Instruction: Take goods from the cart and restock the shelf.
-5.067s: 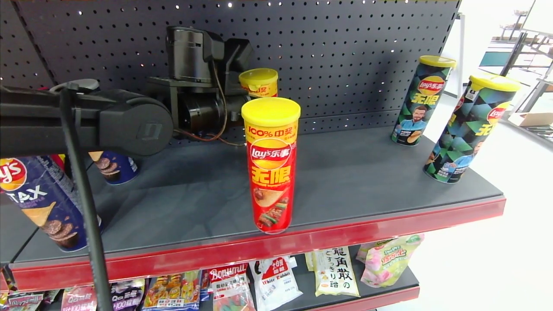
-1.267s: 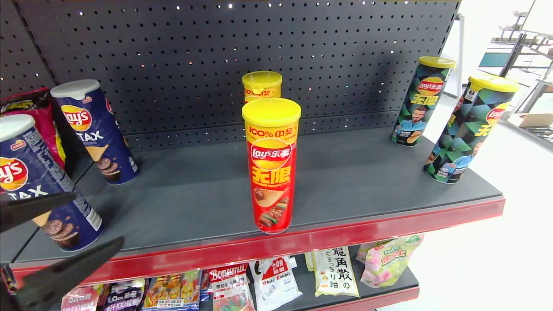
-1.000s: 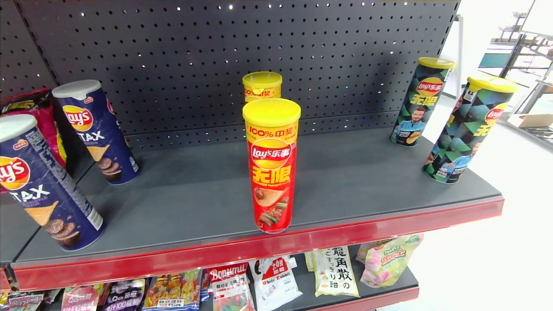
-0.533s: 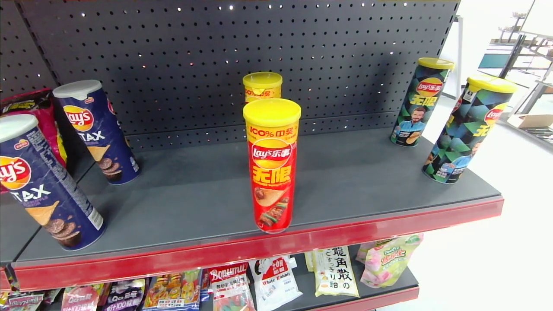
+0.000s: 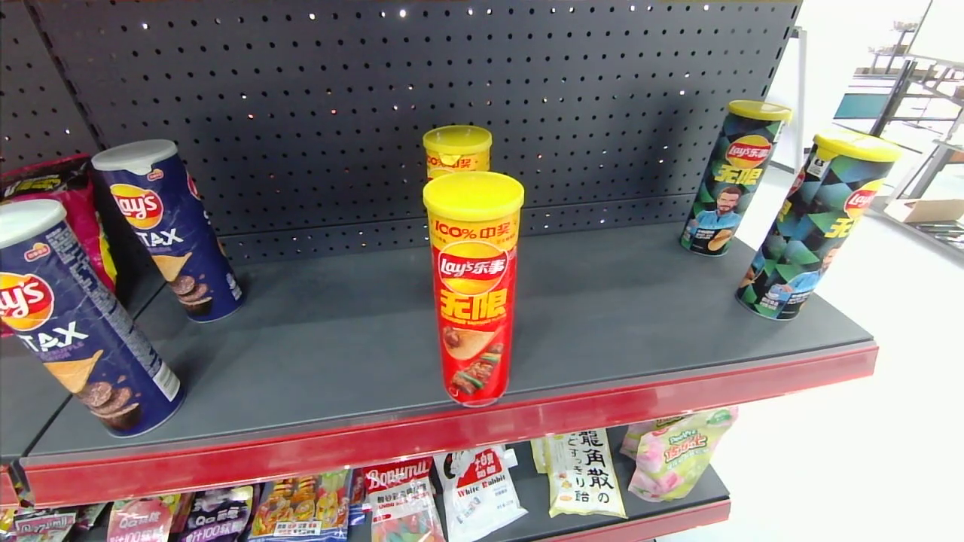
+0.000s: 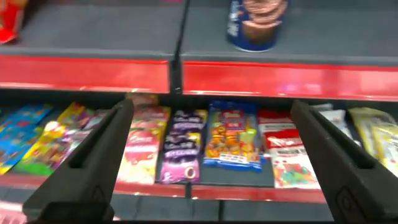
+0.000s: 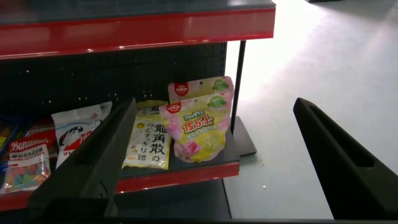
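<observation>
shelf [image 5: 602,316]: red chip can [image 5: 473,301] upright, near edge, centre | behind it: yellow-lidded can [image 5: 456,149], body hidden | near left: blue can [image 5: 83,331] cut off | left end effector [image 6: 211,107]: spread wide, empty, blurred snack bags [image 6: 230,134] beyond | right end effector [image 7: 216,104]: spread wide, empty

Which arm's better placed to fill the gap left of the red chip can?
Left, probably. The left end effector, open, faces the shelf edge below a blue chip can bordering that gap; the right end effector, also open, faces the pink pouch farther right.
</observation>
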Tool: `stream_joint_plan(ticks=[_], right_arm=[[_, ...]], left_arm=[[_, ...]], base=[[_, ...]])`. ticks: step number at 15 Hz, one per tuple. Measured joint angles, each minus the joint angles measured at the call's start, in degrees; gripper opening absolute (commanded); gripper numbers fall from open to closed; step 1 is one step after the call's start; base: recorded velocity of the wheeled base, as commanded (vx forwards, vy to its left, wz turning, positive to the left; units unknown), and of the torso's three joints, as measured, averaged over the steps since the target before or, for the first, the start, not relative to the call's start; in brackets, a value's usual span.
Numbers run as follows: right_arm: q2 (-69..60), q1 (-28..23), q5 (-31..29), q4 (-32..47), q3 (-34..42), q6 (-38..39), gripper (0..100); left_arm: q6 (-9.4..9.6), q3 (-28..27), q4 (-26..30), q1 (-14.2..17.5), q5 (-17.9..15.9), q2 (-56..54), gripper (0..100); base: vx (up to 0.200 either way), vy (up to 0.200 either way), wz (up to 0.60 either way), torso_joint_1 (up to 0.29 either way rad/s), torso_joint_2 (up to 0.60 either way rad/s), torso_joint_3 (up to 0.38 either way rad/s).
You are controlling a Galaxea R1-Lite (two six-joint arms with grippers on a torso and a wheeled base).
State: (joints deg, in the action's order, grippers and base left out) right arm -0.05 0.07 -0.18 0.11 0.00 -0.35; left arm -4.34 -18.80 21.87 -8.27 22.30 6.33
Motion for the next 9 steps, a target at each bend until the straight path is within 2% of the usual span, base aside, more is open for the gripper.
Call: stream_joint_plan(ticks=[2, 6, 8, 9], right_arm=[[0.00, 0.00, 0.00, 0.00, 0.00, -0.02, 100], [0.00, 0.00, 0.02, -0.01, 0.00, -0.05, 100], [0.00, 0.00, 0.02, -0.01, 0.00, 0.06, 100], [0.00, 0.00, 0.07, 0.02, 0.00, 0.09, 100]], left_arm=[[0.00, -0.16, -0.17, 4.85, -0.21, 0.95, 100], [0.05, 0.55, -0.01, 6.75, 0.04, 0.72, 100], [0.43, 2.93, -0.20, 6.95, -0.73, -1.32, 100], [0.71, 4.44, -0.79, 7.34, -2.22, -2.74, 100]], base=[[0.000, 0.000, 0.60, -0.002, 0.00, 0.002], [0.000, 0.000, 0.60, 0.006, 0.00, 0.004], [0.000, 0.000, 0.00, 0.000, 0.00, 0.000], [0.000, 0.000, 0.00, 0.000, 0.00, 0.000]])
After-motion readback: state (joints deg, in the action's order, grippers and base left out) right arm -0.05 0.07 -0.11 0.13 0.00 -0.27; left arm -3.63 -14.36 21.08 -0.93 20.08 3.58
